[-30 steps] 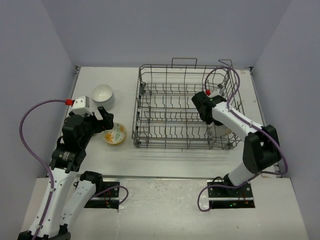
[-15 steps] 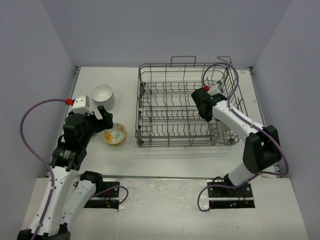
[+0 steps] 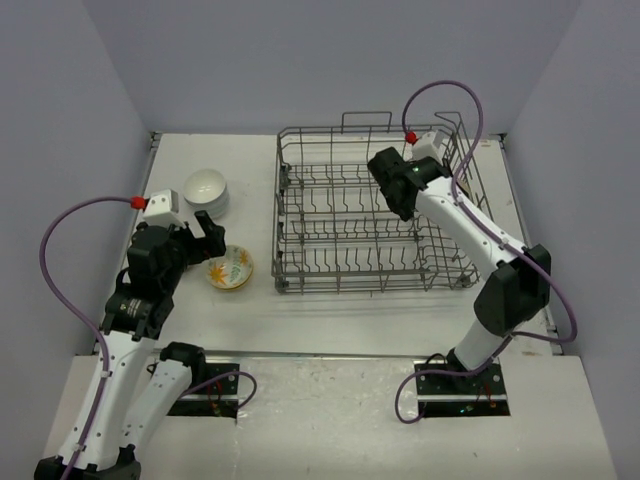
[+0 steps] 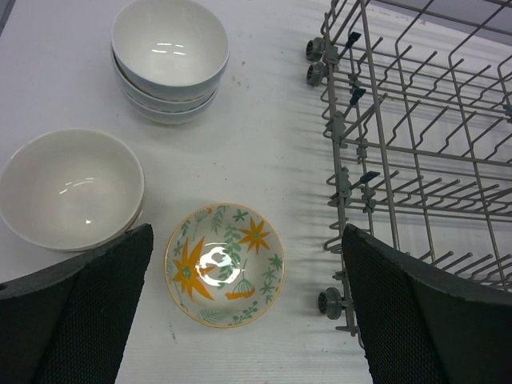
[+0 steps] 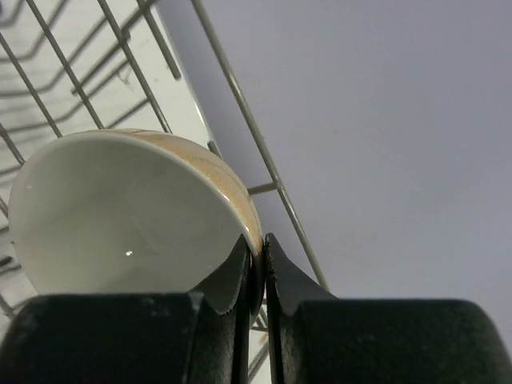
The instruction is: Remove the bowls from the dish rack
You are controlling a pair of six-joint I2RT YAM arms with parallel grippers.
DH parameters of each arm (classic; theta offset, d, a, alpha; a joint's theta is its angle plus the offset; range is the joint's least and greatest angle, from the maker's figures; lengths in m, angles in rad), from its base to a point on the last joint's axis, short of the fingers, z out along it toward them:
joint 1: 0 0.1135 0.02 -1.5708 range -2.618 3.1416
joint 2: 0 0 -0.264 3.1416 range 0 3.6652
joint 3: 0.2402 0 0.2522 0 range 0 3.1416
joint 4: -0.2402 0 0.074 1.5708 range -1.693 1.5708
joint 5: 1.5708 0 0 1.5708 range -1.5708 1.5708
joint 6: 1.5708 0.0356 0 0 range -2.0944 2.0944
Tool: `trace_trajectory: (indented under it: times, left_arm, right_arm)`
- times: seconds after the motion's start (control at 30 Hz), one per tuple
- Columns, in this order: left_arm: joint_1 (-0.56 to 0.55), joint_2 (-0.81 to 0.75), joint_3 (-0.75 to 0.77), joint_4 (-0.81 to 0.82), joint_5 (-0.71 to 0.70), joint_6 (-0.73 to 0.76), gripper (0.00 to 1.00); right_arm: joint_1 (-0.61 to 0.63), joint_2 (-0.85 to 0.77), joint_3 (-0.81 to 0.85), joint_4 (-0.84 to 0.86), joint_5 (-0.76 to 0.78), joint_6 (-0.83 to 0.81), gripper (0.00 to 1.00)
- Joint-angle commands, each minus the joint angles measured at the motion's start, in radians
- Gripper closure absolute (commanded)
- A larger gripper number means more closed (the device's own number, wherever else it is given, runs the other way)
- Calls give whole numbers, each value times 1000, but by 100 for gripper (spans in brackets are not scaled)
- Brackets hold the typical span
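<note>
My right gripper (image 5: 258, 264) is shut on the rim of a bowl (image 5: 120, 216), white inside and beige-tan outside, held up in front of the dish rack's wires (image 5: 240, 120). From above, the right gripper (image 3: 398, 188) hangs over the rack (image 3: 330, 215), and its wrist hides the bowl. My left gripper (image 4: 248, 320) is open above a floral bowl (image 4: 225, 266) on the table, touching nothing. The floral bowl (image 3: 230, 268) lies just left of the rack.
A stack of white bowls (image 4: 170, 58) and a second stack of pale bowls (image 4: 70, 188) stand on the table left of the rack's corner (image 4: 344, 176). From above, the white stack (image 3: 206, 190) is near the left wall. Walls close in all round.
The right gripper has risen from the rack's right side and moved a little toward its far edge with the bowl. The rack shifted slightly and settled. The left arm barely moved.
</note>
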Motion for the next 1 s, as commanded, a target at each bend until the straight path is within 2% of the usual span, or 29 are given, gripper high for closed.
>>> trace_trajectory:
  times: [0.0, 0.07, 0.13, 0.17, 0.2, 0.27, 0.33, 0.37, 0.4, 0.47, 0.5, 0.67, 0.73, 0.93, 0.97]
  left_arm:
    - [-4, 20, 52, 23, 16, -8, 0]
    - [-4, 55, 104, 31, 71, -40, 0]
    - [-5, 121, 150, 41, 131, -74, 0]
    - [-5, 150, 209, 52, 166, -86, 0]
    - [-8, 210, 239, 66, 197, -114, 0]
    - [-25, 276, 332, 103, 264, -144, 0]
    - [-128, 377, 415, 106, 191, -167, 0]
    - [-242, 445, 507, 104, 148, -169, 0]
    - [-299, 480, 553, 101, 55, -167, 0]
    - [-437, 563, 654, 55, -22, -163, 0]
    - [-474, 642, 757, 32, -98, -155, 0]
    - [-640, 862, 1021, -152, -264, -138, 0]
    - [-659, 954, 1113, -224, -309, -138, 3]
    - [-691, 1085, 1186, -351, -410, -175, 27]
    - [-696, 1091, 1181, -359, -424, -178, 37]
  right_arm:
    - [43, 29, 167, -304, 117, 293, 100]
    - [63, 26, 222, -301, 69, 274, 100]
    - [68, 11, 272, -204, 22, 192, 100]
    - [69, -9, 266, -112, -38, -18, 100]
    - [71, -96, 199, 177, -262, -146, 100]
    - [66, -195, 126, 386, -519, -221, 100]
    - [68, -211, 169, 403, -661, -178, 100]
    - [66, -185, 221, 377, -743, -155, 100]
    - [68, -180, 235, 375, -800, -140, 100]
    - [68, -189, 220, 424, -905, -114, 100]
    - [69, -203, 214, 436, -957, -100, 100]
    - [72, -226, 198, 461, -979, -74, 100]
    - [74, -241, 191, 465, -986, -74, 100]
    - [72, -273, 154, 485, -966, -79, 100]
    - [74, -285, 137, 495, -965, -80, 100]
